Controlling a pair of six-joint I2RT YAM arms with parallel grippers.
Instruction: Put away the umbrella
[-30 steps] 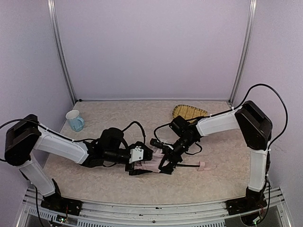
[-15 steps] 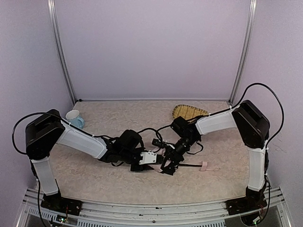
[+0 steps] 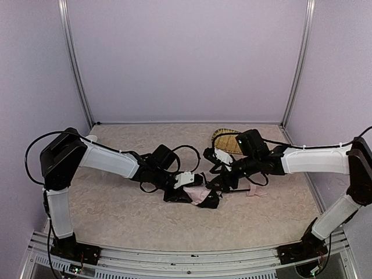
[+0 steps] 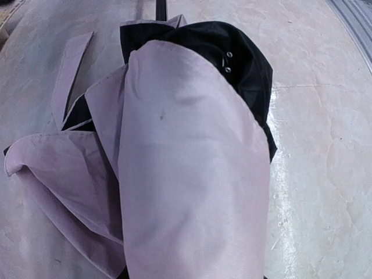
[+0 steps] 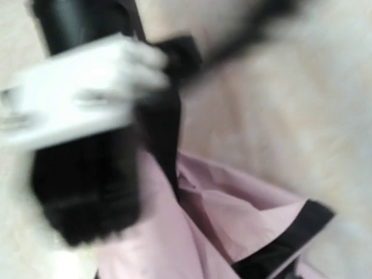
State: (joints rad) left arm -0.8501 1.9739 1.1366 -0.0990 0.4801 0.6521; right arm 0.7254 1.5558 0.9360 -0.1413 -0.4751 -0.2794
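The umbrella point(image 3: 200, 195) lies collapsed in the middle of the table, a crumpled bundle of pale pink canopy with black lining. Its small pink handle point(image 3: 256, 192) points right. My left gripper point(image 3: 189, 189) sits on the bundle's left end. In the left wrist view the canopy point(image 4: 192, 163) fills the frame right down to the jaws, hiding the fingers, and the dark shaft point(image 4: 160, 8) shows at the top. My right gripper point(image 3: 218, 177) hovers just above and right of the bundle. Its blurred wrist view shows pink fabric point(image 5: 221, 226) and the left gripper point(image 5: 75, 110), not its own fingers.
A woven bamboo tray point(image 3: 224, 135) lies at the back right, partly behind my right arm. A pale mug point(image 3: 90, 138) peeks out behind my left arm at the back left. Black cables loop over both forearms near the umbrella.
My left gripper moved right onto the canopy and closed on it. My right arm stretched out low, and its gripper drew back up and right off the umbrella. The bundle shifted slightly right.
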